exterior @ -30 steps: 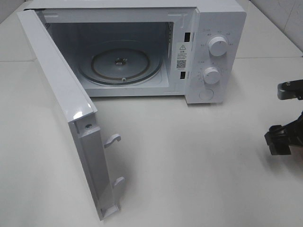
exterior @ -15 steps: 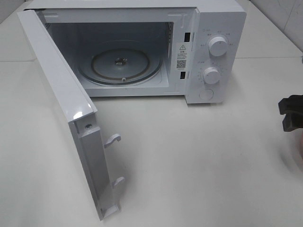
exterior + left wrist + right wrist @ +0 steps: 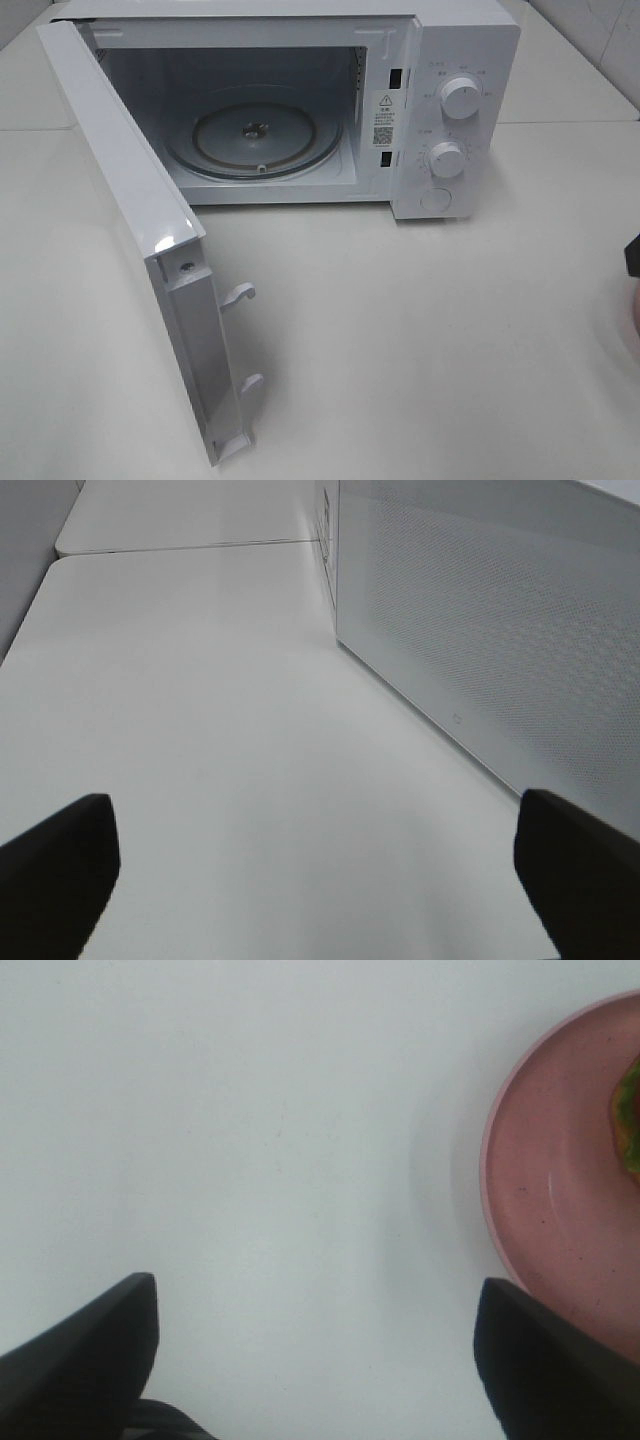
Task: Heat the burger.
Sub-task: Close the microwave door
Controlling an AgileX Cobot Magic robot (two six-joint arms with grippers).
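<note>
White counter (image 3: 420, 340) in front of the microwave (image 3: 300, 100) is bare and wide, with plenty of room between the open door and the right edge of the exterior high view. Microwave door (image 3: 140, 230) is swung fully out on the left, and its latch hooks (image 3: 240, 295) stick out toward the middle. It walls off the left side of the approach. Cavity is open with the glass turntable (image 3: 255, 135) exposed. Two knobs (image 3: 459, 97) sit on the right-hand panel.

Burger (image 3: 630, 1110): only a sliver of green and orange shows at the frame edge in the right wrist view, sitting on the pink plate (image 3: 560, 1190). Plate sits on the counter far right, well apart from the microwave; in the exterior view only a faint pink edge shows at the right border.

Right gripper (image 3: 315, 1360): jaws spread wide and released, nothing between them, one finger just beside the plate rim, over bare counter.

Left gripper (image 3: 320, 875): jaws fully spread, empty, low over the counter beside the perforated outer face of the door, clear counter ahead of it.
</note>
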